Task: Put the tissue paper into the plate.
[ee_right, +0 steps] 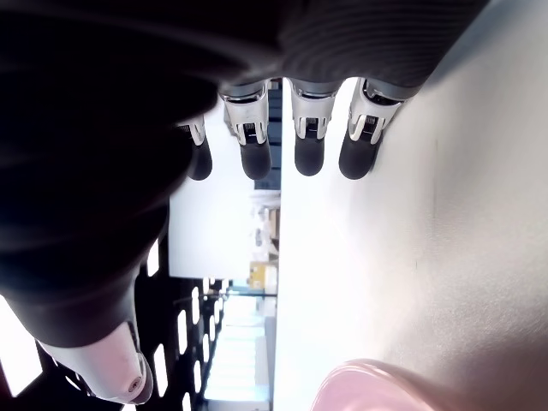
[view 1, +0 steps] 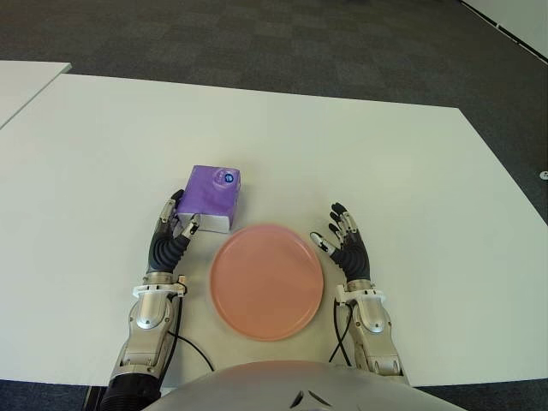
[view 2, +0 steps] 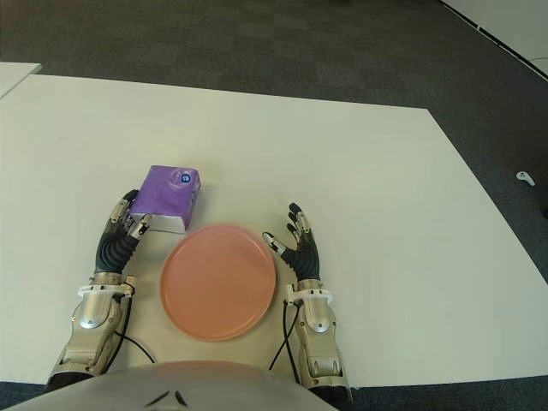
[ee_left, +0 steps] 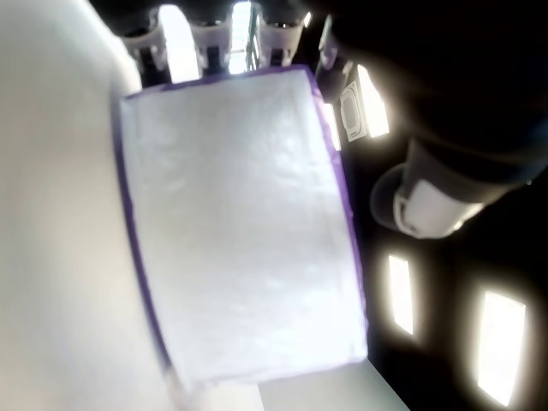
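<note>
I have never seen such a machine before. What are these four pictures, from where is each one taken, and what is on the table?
This is a humanoid robot with two arms, each ending in a hand with several fingers. The two wide pictures come from a stereo camera in its head, looking down at a white table; both show the same scene from slightly different places. The other two pictures come from cameras on its wrists, very close to each hand.

On the table lie a pink plate, which holds nothing, and a purple tissue pack just beyond the plate, toward the robot's left.

The left hand has its fingers spread at the near end of the tissue pack; its wrist picture shows the pack filling the view, right against the fingers. It has not clearly been lifted. The right hand shows to the right of the plate, fingers spread, holding nothing.
</note>
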Motion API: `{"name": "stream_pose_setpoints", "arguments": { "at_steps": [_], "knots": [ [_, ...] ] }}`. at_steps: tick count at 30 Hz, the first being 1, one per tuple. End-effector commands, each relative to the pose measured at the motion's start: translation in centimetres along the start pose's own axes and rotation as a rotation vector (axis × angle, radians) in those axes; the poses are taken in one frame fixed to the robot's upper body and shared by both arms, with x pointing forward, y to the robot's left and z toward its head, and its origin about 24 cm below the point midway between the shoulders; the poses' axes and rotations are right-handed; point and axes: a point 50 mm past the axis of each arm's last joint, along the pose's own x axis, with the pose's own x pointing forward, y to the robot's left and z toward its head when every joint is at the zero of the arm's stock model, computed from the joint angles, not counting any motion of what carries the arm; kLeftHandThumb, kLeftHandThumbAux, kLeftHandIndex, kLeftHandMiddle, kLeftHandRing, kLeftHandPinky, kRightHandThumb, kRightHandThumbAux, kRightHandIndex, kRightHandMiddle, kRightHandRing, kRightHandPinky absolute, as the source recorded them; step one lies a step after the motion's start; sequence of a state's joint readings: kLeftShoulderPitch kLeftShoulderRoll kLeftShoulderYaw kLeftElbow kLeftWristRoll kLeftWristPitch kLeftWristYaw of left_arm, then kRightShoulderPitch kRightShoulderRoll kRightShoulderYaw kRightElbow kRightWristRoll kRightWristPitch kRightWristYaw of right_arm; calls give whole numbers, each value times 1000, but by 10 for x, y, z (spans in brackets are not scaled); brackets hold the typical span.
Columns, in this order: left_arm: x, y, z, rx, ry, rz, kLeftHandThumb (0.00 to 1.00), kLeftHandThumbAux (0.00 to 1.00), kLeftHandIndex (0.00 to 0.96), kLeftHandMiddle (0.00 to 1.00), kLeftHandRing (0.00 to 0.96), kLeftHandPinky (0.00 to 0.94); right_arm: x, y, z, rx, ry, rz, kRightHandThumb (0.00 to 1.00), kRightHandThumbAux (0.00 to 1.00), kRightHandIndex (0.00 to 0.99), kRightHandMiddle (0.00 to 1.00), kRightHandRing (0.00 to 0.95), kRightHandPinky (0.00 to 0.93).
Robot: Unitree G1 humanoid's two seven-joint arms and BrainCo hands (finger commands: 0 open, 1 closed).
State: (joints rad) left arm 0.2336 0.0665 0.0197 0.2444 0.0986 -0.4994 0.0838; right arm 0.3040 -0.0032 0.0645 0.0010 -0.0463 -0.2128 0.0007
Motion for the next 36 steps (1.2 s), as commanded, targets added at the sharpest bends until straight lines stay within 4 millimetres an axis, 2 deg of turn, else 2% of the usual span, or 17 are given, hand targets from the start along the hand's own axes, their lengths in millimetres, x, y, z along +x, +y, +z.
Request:
{"name": "stream_pose_setpoints", "arguments": {
  "at_steps": [1, 7, 11, 13, 19, 23, 29, 33, 36],
  "knots": [
    [-10, -2, -15, 11, 92, -17, 0, 519, 0, 0, 0, 0, -12, 3, -23, 11, 139, 3, 46, 772, 0, 0, 0, 7],
    [-9, 1, -14, 26, 83, -12, 0, 523, 0, 0, 0, 0, -12, 4, -23, 13, 140, -2, 55, 769, 0, 0, 0, 8],
    [-7, 12, -8, 46, 45, 8, 0, 529, 0, 0, 0, 0, -12, 5, -23, 17, 147, -8, 66, 763, 0, 0, 0, 9],
    [-8, 33, 6, 68, -3, 33, 0, 532, 0, 0, 0, 0, -11, 5, -23, 17, 150, -10, 67, 760, 0, 0, 0, 7],
    [-1, 74, 36, 154, -97, 125, 7, 555, 0, 0, 0, 0, -10, 7, -24, 15, 151, -9, 69, 755, 0, 0, 0, 11],
    [12, 98, 67, 315, -251, 185, 37, 563, 0, 0, 0, 0, -9, 8, -24, 13, 146, 8, 67, 751, 0, 0, 0, 3],
    [18, 103, 82, 462, -346, 183, 94, 562, 0, 0, 0, 0, -7, 9, -25, 13, 142, 19, 63, 748, 0, 0, 0, 0],
    [30, 102, 104, 583, -457, 149, 138, 564, 0, 0, 0, 0, -5, 9, -26, 12, 140, 27, 60, 745, 0, 0, 0, 0],
    [38, 103, 111, 685, -512, 112, 165, 560, 0, 0, 0, 0, -4, 10, -26, 14, 140, 31, 57, 739, 0, 0, 0, 0]
  ]
}}
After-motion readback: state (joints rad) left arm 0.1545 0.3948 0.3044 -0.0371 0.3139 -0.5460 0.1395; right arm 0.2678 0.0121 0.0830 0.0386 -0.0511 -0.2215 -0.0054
